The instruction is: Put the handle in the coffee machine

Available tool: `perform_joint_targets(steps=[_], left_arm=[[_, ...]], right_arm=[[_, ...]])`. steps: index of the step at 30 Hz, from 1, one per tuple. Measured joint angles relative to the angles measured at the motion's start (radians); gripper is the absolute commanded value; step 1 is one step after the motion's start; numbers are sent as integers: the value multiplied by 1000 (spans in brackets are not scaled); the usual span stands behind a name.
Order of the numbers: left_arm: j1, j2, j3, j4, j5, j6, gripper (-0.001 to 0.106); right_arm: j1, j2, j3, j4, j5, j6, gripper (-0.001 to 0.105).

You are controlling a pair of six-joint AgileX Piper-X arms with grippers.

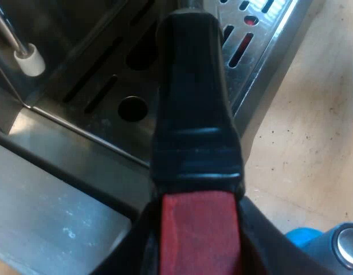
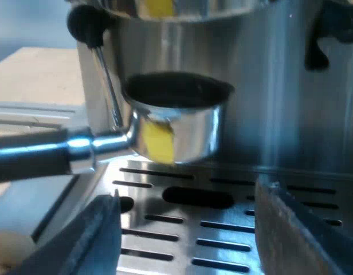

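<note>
Left gripper (image 1: 193,249) clamped on the handle (image 1: 191,109) at its red end; right gripper (image 2: 188,226) wide, empty. You should level the metal holder (image 2: 176,134) under the espresso machine (image 2: 274,86), then raise and twist

Cool light gleams off the espresso machine (image 2: 279,103), glare streaks its drip tray (image 2: 182,211), and the handle (image 1: 191,86) looks glossy and dark.
</note>
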Motion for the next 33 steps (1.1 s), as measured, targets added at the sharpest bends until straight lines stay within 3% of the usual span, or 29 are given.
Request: perform_joint_targets(steps=[4,10,15,23,33], left_arm=[[-15,0,0,0,0,0,0],[-46,0,0,0,-1,2,0],[-43,0,0,-27,-1,-5,0],[-43,0,-23,-62,-2,-65,0],[-43,0,-76,-71,-1,-68,0]], right_arm=[[-12,28,0,-79,0,-74,45],[-29,98,0,-239,0,-185,44],[-29,121,-2,-346,-66,-268,44],[-29,121,-2,-370,-66,-287,44],[-29,121,-2,-370,-66,-287,44]])
